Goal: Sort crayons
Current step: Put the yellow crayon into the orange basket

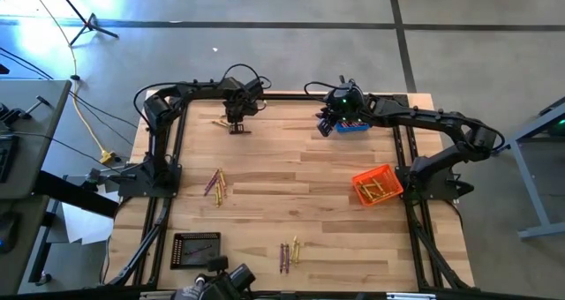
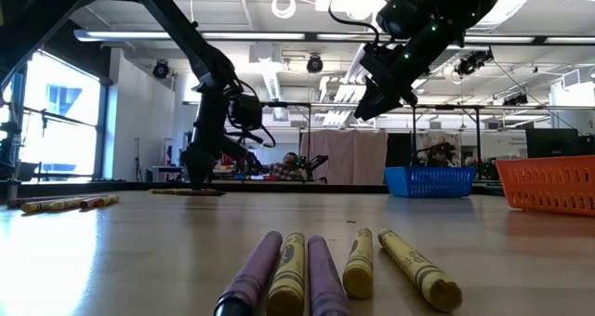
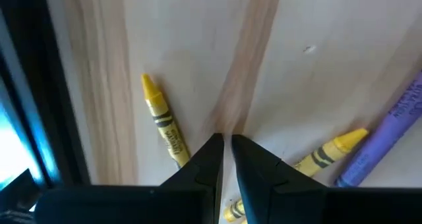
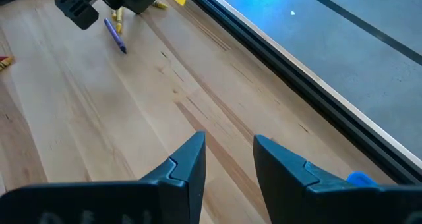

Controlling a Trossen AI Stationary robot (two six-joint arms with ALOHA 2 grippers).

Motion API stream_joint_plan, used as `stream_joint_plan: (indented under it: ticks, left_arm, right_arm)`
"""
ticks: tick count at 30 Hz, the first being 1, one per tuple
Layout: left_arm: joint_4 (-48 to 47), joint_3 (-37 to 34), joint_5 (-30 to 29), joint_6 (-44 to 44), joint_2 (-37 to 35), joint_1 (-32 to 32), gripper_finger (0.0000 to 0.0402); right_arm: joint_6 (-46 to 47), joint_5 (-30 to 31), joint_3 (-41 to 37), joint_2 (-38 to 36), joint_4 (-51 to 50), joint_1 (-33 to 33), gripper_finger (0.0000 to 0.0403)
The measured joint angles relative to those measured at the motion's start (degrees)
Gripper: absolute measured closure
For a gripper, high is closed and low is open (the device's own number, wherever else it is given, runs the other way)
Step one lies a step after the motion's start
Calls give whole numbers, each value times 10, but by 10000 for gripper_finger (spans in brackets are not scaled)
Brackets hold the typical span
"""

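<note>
Left gripper (image 3: 226,140) nearly closed, empty, yellow crayons (image 3: 162,120) either side; right gripper (image 4: 229,142) parted, empty, above table beside blue basket (image 1: 351,125)

Pale matt wooden table (image 1: 291,203), paper-wrapped crayons (image 2: 288,271)

Crayons (image 1: 216,184) lie on the table (image 1: 291,203), more in a basket (image 1: 378,186).
</note>
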Motion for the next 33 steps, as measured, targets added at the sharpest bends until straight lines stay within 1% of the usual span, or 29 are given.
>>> stream_joint_plan:
  ticks: [3,6,16,20,23,28,33]
  left_arm:
    - [-1,0,16,-6,0,1,366]
    - [-3,0,19,-23,0,-1,367]
    - [-13,-3,-5,-73,-17,-6,366]
    - [-11,-3,-7,-76,-26,-6,366]
    - [0,-3,-20,-77,-28,-4,366]
    - [21,-3,-29,-83,-28,14,366]
    - [33,-3,-20,-134,-28,40,366]
  right_arm:
    - [0,0,0,0,0,0,291]
    - [0,0,0,0,0,0,291]
    - [0,0,0,0,0,0,291]
    - [-1,0,0,0,0,0,291]
    - [0,0,0,0,0,0,291]
    - [0,0,0,0,0,0,291]
    - [0,0,0,0,0,0,291]
